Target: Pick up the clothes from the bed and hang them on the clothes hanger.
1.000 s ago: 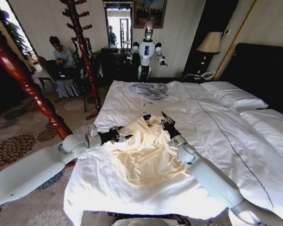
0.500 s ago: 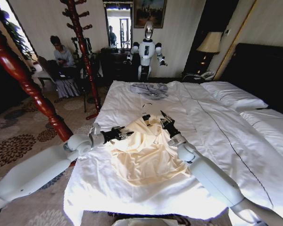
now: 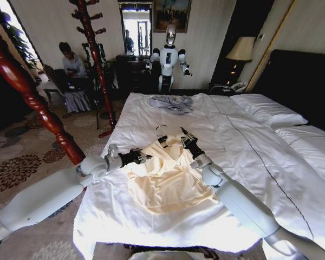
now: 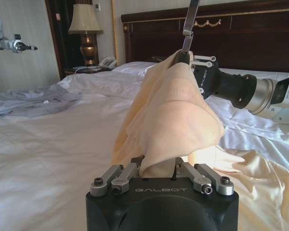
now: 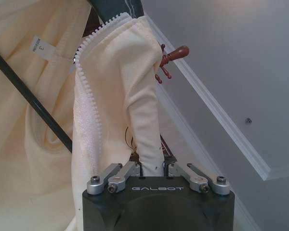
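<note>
The wide bed [image 3: 244, 146] with white duvet fills the frame's centre and right. On its near left part lies the pale cream-yellow fabric garment [image 3: 168, 179], bunched upward between the arms. The left gripper [image 3: 143, 157] pinches its left edge; the right gripper [image 3: 183, 135] pinches its collar beside the thin dark hanger with silver hook [image 3: 161, 132].

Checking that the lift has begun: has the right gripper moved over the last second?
Yes. In the head view the right gripper, shut on the clothes, has gone slightly to the left, toward the left gripper.
</note>
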You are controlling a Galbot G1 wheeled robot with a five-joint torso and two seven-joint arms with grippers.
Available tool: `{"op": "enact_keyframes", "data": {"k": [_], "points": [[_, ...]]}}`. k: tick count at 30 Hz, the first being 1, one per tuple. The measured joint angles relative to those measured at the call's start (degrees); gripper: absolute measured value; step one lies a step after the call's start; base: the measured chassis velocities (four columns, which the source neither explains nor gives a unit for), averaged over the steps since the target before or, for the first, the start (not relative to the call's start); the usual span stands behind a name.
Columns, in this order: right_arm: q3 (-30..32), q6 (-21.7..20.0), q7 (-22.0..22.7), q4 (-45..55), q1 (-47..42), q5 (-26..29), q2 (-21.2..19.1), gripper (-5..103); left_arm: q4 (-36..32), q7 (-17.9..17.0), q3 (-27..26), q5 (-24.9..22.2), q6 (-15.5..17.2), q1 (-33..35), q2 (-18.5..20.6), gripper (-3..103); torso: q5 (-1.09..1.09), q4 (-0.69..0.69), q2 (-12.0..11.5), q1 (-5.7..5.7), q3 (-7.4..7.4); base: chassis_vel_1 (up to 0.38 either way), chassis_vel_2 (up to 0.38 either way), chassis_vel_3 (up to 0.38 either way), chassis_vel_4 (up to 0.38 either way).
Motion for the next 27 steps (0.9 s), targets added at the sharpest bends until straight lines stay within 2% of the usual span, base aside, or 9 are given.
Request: {"op": "enact_keyframes", "data": {"k": [1,3,17,22,25,27], "points": [[0.0,0.0,0.0,0.0,0.0,0.0,0.0,19,0.0,0.0,0.0,0.0,0.0,0.0,0.0,30,0.0,0.0,0.0,0.0,0.0,0.0,0.0,0.0,0.0],[0.0,-0.01,-0.12,0.23,0.02,0.06,-0.09,19,-0.02,0.03,0.16,0.36,-0.17,0.03,-0.11,21,0.0,0.0,0.0,0.0,0.0,0.0,0.0,0.0,0.0],[-0.7,-0.1,-1.01,0.93,1.2,1.19,-0.61,19,-1.3,-1.59,-0.21,1.75,-1.61,1.09,0.29,20,0.0,0.0,0.0,0.0,0.0,0.0,0.0,0.0,0.0],[-1.09,0.19,-1.19,1.21,2.15,2.49,-0.94,20,-2.68,-4.01,-0.68,3.32,-2.35,1.91,0.47,20,0.0,0.0,0.0,0.0,0.0,0.0,0.0,0.0,0.0],[-1.09,0.63,-1.32,1.5,2.25,2.71,-1.16,19,-2.87,-4.24,-0.74,3.84,-2.52,1.92,0.47,20,0.0,-0.01,0.0,0.0,0.0,0.0,0.0,0.0,0.0],[-1.47,1.01,-1.52,2.17,2.23,2.8,-1.32,30,-2.78,-4.41,-0.87,4.24,-2.87,1.74,0.4,18,0.02,0.0,0.0,0.0,0.0,0.0,0.0,0.0,0.0]]}}
